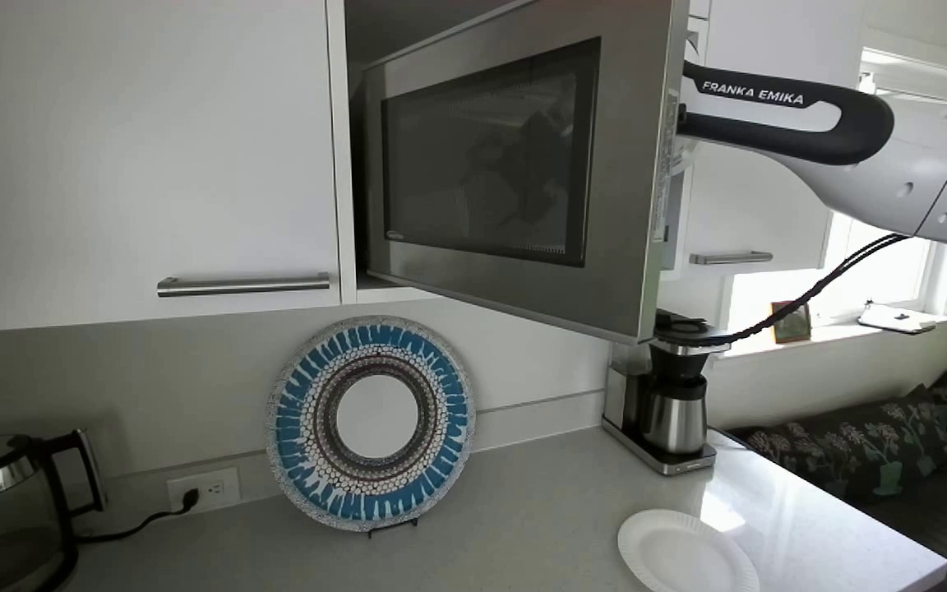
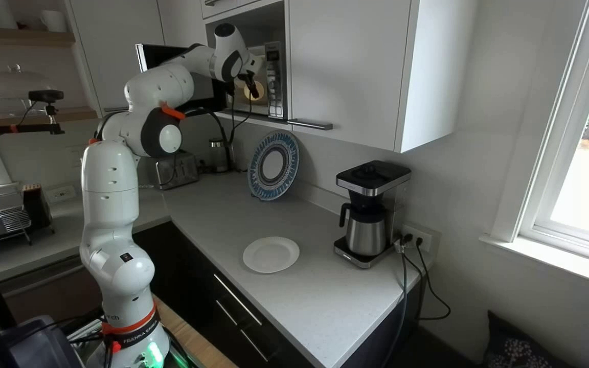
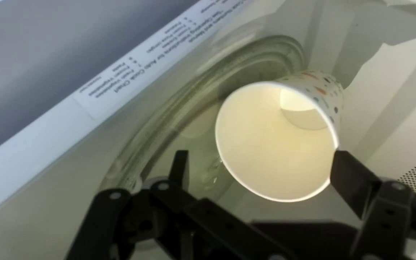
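Note:
A paper cup [image 3: 276,144] with a white rim and coloured specks outside is inside the microwave, over the glass turntable [image 3: 208,83]. It appears to lie on its side, mouth toward the wrist camera. My gripper [image 3: 260,152] is open, one finger on each side of the cup. The right-hand finger overlaps the rim in the wrist view; whether it touches is unclear. The left-hand finger is apart from it. In an exterior view the gripper [image 2: 249,86] is at the microwave [image 2: 275,82] opening. The open microwave door [image 1: 515,288] hides the gripper in an exterior view [image 1: 630,205].
A white plate [image 1: 687,551] lies on the counter [image 2: 294,291]. A coffee maker [image 2: 371,204] stands by the wall. A blue patterned round plate [image 1: 371,329] leans on a stand below the microwave. Cabinets [image 2: 345,66] flank the microwave. A toaster [image 2: 178,171] stands behind the arm.

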You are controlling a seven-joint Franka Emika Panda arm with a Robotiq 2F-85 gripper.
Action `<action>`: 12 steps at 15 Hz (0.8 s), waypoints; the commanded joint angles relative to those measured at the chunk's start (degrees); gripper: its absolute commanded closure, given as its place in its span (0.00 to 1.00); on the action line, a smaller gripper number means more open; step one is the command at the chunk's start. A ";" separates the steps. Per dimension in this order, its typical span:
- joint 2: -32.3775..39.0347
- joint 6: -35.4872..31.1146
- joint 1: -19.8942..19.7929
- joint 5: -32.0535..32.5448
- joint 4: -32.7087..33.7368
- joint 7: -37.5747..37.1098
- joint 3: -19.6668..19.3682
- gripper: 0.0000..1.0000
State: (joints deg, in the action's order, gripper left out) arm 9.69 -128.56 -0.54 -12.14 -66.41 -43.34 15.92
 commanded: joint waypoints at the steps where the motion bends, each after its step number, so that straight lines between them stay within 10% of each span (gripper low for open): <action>1: 0.31 0.00 -1.17 -5.26 -0.14 4.96 0.70 0.00; 12: 1.67 -7.04 -0.31 -14.18 -0.93 12.31 2.27 0.00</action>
State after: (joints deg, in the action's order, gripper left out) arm 10.95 -132.15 -0.88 -23.68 -66.40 -33.95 17.22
